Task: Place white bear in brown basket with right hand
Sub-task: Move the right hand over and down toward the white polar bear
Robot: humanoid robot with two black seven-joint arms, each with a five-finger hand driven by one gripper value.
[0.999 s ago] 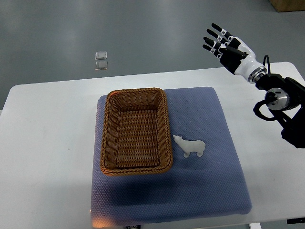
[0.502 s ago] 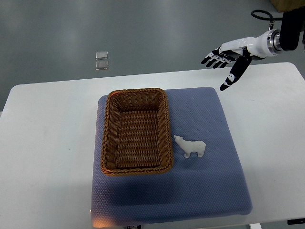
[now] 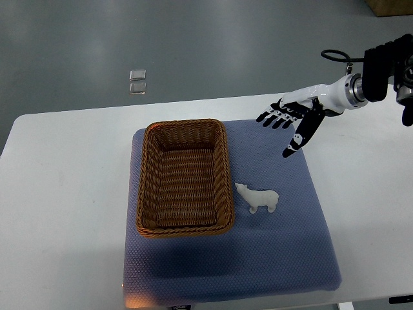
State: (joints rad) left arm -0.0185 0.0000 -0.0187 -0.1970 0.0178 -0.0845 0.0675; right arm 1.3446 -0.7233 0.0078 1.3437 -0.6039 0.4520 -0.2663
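Observation:
A small white bear (image 3: 258, 198) lies on its side on the blue mat (image 3: 271, 252), just right of the brown wicker basket (image 3: 184, 177). The basket holds nothing. My right hand (image 3: 286, 125) hovers over the mat's far right corner, above and to the right of the bear, well apart from it. Its fingers are spread flat and the thumb points down toward the mat; it holds nothing. The left arm does not show.
The mat lies on a white table (image 3: 64, 194). Two small clear squares (image 3: 136, 82) sit on the grey floor beyond the table's far edge. The right forearm (image 3: 361, 87) comes in from the upper right.
The right hand has turned from pointing up to reaching leftward, then come down and left over the mat's far right corner, closer to the bear. Bear and basket have not moved.

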